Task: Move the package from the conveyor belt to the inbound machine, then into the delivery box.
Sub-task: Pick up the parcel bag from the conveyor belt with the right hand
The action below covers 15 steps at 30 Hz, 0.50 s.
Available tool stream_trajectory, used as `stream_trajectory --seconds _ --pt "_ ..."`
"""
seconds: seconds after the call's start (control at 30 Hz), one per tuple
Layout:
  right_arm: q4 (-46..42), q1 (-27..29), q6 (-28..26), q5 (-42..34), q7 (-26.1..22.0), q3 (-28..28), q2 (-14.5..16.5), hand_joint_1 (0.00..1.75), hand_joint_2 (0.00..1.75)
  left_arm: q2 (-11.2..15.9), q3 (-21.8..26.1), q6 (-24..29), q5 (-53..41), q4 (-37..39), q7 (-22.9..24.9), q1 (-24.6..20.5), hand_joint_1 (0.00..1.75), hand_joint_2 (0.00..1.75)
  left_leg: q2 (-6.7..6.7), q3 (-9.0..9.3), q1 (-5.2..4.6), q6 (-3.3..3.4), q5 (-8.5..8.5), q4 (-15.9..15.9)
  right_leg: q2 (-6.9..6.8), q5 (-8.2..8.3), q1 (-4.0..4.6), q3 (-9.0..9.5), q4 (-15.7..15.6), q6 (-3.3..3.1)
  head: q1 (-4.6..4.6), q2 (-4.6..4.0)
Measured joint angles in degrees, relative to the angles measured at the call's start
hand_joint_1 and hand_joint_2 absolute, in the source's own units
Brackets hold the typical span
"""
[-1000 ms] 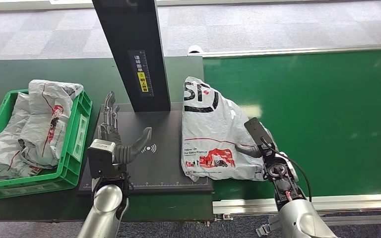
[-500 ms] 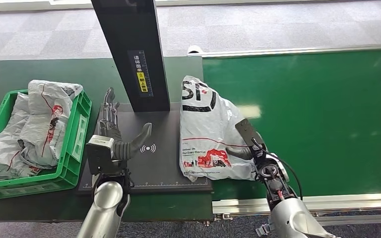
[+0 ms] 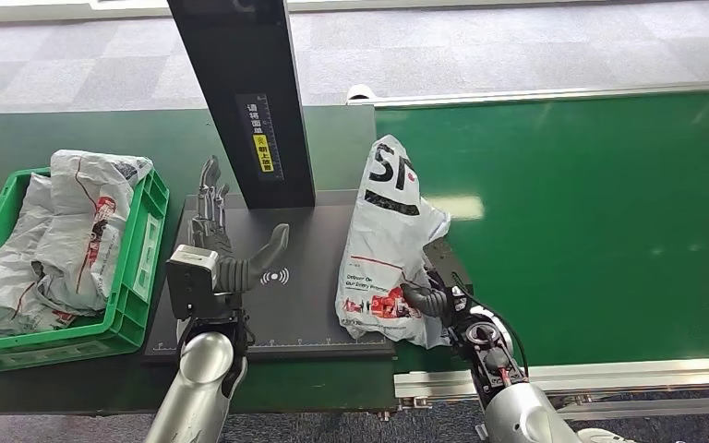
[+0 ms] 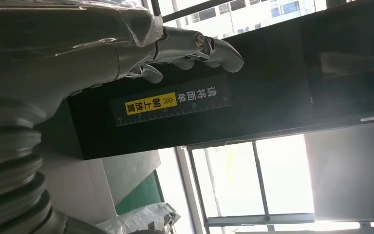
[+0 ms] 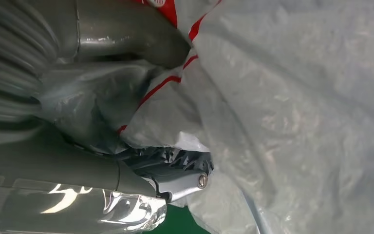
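- Package (image 3: 386,242): white plastic mailer bag with red and black print, centre of the head view, raised and crumpled; it straddles the right edge of the inbound machine's black scan pad (image 3: 306,305) and the left edge of the green conveyor belt (image 3: 591,221).
- Right hand (image 3: 436,297): lower centre-right of the head view, thumb pressed against the near lower part of the package, fingers behind the bag. The right wrist view adds the close detail: the grey thumb lies on the white film at the upper left of the frame, and a dark finger pushes into a fold of the package (image 5: 292,107) at lower centre. The hand grips the package.
- Left hand (image 3: 224,251): lower left of centre in the head view, over the scan pad's left part, fingers extended and apart, thumb spread toward the pad's wireless mark; it holds nothing. The left wrist view shows its fingertips (image 4: 219,51) before the black column (image 4: 253,97) with a yellow label.
- Delivery box (image 3: 138,277): green crate, left edge of the head view, holding several white bags (image 3: 65,231).
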Motion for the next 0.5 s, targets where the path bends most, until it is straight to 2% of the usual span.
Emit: stream_trajectory --seconds 0.33,0.5 --pt "0.22 0.52 0.22 -1.57 -1.79 -1.24 0.09 1.75 1.75 0.02 -0.09 -0.11 0.02 0.79 0.00 -0.12 0.00 1.75 -0.01 0.01 0.01 0.00 0.00 0.00 0.00 0.00 0.01 0.00 0.00 0.00 0.01 0.00" --pt "0.14 0.55 -2.57 -1.90 -5.71 -1.73 0.10 1.75 1.75 0.05 -0.07 0.88 0.05 1.22 -0.02 -0.16 0.00 1.75 -0.02 -0.03 0.01 0.00 0.00 0.00 0.00 0.00 0.01 0.00 0.00 0.00 0.01 0.00"
